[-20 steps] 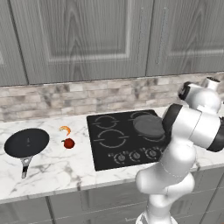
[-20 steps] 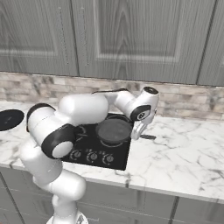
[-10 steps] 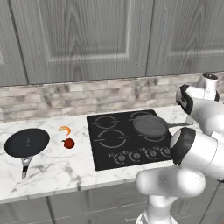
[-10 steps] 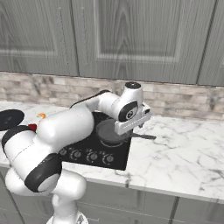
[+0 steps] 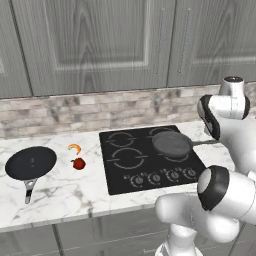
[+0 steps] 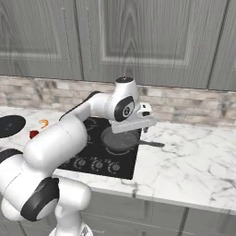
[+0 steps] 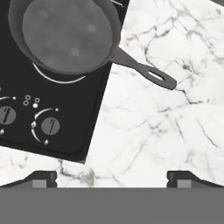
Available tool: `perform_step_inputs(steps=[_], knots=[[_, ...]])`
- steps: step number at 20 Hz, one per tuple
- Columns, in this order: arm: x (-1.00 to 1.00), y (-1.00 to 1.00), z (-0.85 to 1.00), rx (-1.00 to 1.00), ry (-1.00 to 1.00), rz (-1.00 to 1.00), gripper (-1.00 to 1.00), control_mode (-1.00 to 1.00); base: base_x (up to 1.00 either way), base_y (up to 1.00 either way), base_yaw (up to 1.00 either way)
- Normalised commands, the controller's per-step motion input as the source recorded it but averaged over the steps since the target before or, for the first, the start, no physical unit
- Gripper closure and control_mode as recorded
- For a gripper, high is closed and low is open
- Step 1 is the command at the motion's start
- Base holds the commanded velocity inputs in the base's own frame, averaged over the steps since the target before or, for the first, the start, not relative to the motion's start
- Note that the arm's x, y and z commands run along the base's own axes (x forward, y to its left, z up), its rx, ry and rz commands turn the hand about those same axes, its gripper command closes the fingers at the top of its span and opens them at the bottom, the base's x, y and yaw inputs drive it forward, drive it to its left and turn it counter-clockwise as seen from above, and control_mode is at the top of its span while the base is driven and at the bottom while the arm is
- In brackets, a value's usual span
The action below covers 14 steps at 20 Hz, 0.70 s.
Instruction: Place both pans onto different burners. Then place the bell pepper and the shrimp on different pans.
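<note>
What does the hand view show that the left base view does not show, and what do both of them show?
Hand view only: the open gripper, its fingers apart and empty, and the hole in the grey pan's handle. Left base view only: the black pan on the counter, the shrimp, the bell pepper, the cabinets. Both: the grey pan on a burner, the cooktop, its knobs.

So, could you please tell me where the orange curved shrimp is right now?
In the left base view, the orange curved shrimp lies on the marble counter, just behind the red bell pepper, between the black frying pan and the black glass cooktop.
</note>
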Motion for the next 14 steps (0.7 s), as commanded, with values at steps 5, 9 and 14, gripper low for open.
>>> perform_step_inputs(steps=[5,9,14], knots=[[-0.53,0.00,0.26,0.02,0.00,-0.40,-1.00,-1.00,0.00,0.00,0.00],[-0.47,0.08,0.23,0.01,0.00,-0.39,-1.00,-1.00,0.00,0.00,0.00],[-0.41,0.11,0.20,0.00,0.00,-0.35,-1.00,-1.00,0.00,0.00,0.00]])
